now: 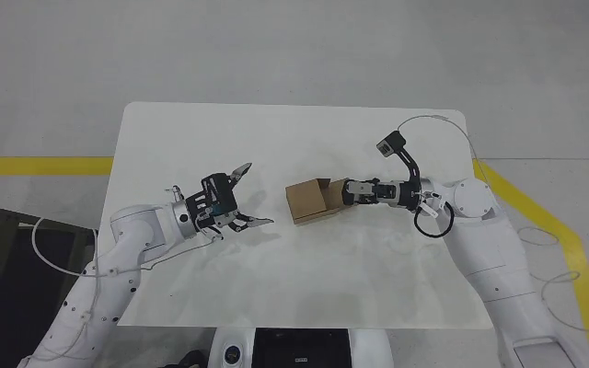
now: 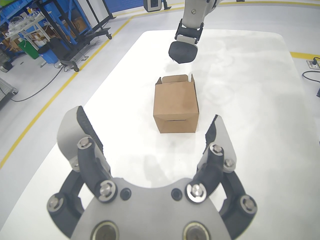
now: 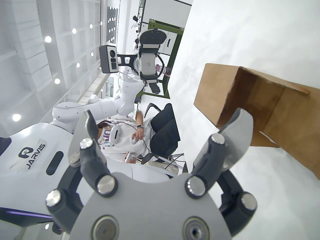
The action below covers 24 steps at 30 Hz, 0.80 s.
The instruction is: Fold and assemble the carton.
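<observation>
A small brown carton (image 1: 308,201) lies on its side mid-table, closed end toward my left gripper, open end with loose flaps toward my right gripper. My left gripper (image 1: 247,196) is open, a short gap left of the carton. In the left wrist view the carton (image 2: 176,106) lies just beyond the spread left gripper (image 2: 147,126), with the right gripper (image 2: 183,51) behind it. My right gripper (image 1: 344,191) is open at the carton's open end. In the right wrist view the right gripper (image 3: 163,119) is spread wide, with one fingertip (image 3: 240,118) in front of the carton (image 3: 262,108) mouth.
The white table (image 1: 368,276) has bare surface all around the carton. Its edges lie well away from both grippers. Yellow floor lines (image 1: 55,166) run beside the table.
</observation>
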{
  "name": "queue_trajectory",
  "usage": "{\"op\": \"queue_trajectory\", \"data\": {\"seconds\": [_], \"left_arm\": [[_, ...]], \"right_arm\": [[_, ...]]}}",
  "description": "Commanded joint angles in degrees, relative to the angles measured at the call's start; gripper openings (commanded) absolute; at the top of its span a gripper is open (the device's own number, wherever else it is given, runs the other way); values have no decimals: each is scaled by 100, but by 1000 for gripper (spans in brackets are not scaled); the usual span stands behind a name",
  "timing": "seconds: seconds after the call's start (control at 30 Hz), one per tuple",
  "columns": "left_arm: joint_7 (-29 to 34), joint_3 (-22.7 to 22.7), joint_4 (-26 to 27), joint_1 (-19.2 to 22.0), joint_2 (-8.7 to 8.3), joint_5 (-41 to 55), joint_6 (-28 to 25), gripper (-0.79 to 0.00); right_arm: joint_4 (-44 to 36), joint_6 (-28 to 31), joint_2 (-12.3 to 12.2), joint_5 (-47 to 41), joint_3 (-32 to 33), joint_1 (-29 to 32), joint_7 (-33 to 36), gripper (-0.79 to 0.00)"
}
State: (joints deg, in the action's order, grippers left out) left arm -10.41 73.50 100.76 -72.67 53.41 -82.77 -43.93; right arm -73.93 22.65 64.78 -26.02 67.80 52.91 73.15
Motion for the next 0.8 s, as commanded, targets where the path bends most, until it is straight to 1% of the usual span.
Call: {"op": "queue_trajectory", "data": {"seconds": [0.0,0.3,0.43,0.53,0.6,0.77], "left_arm": [[20,4,0,1,-1,22,-9,0],[20,4,0,1,-1,22,-9,0],[92,52,47,-52,-8,-188,152,0],[-108,-46,26,-113,-10,-473,116,0],[-391,-187,0,-135,-6,-688,36,0],[-903,-631,-248,-57,48,-1306,315,0]], "right_arm": [[-86,8,-6,-4,3,34,-21,0],[-296,24,-20,17,-52,155,-109,0],[-345,8,-34,113,-51,186,-167,0],[-419,-5,-56,152,-1,232,-200,0],[-475,-24,-74,173,47,280,-228,0],[-640,-55,-122,204,183,442,-291,0]]}}
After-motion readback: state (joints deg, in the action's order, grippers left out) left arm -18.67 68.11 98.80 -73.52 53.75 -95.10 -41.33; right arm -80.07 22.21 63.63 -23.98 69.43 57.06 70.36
